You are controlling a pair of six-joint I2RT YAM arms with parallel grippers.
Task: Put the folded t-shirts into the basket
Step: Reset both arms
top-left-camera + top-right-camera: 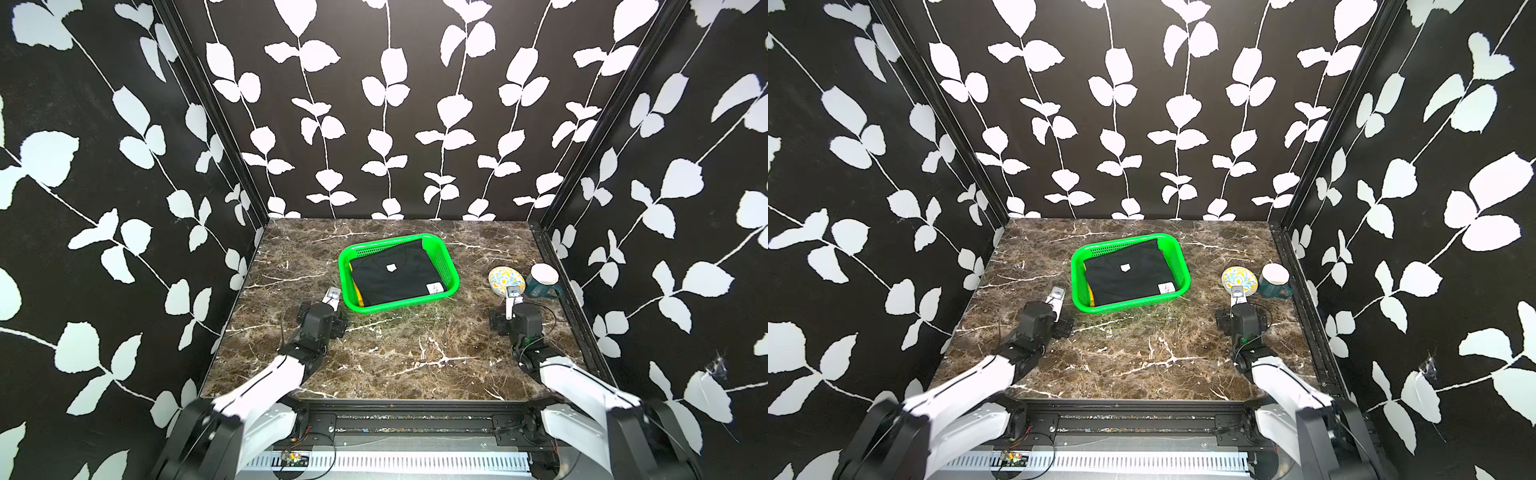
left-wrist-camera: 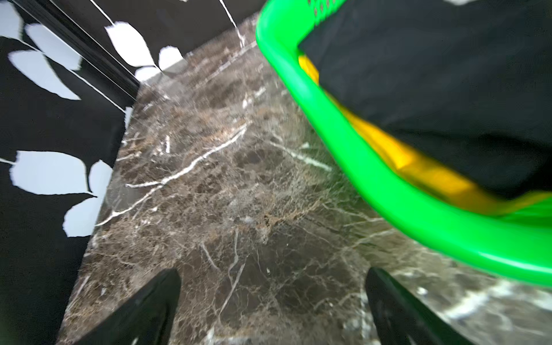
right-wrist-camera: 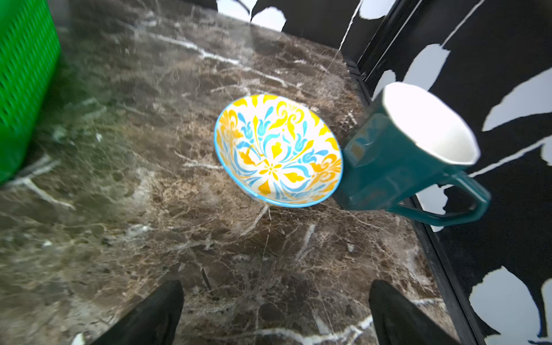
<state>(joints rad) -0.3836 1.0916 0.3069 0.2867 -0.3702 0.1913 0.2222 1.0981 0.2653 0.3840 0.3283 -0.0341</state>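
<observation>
Black shirt (image 1: 395, 276) sits atop the yellow one (image 2: 418, 167) inside the basket (image 1: 450, 266) (red's hidden, if it's there). Left gripper (image 2: 274, 273) and right gripper (image 3: 277, 283) are both spread and empty. I'd retreat high, clear of the rim.

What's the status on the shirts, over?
Left gripper and right gripper open, empty, over the table. Black t-shirt on top in the basket, yellow t-shirt beneath. Bowl and mug aside, nothing blocking.
</observation>
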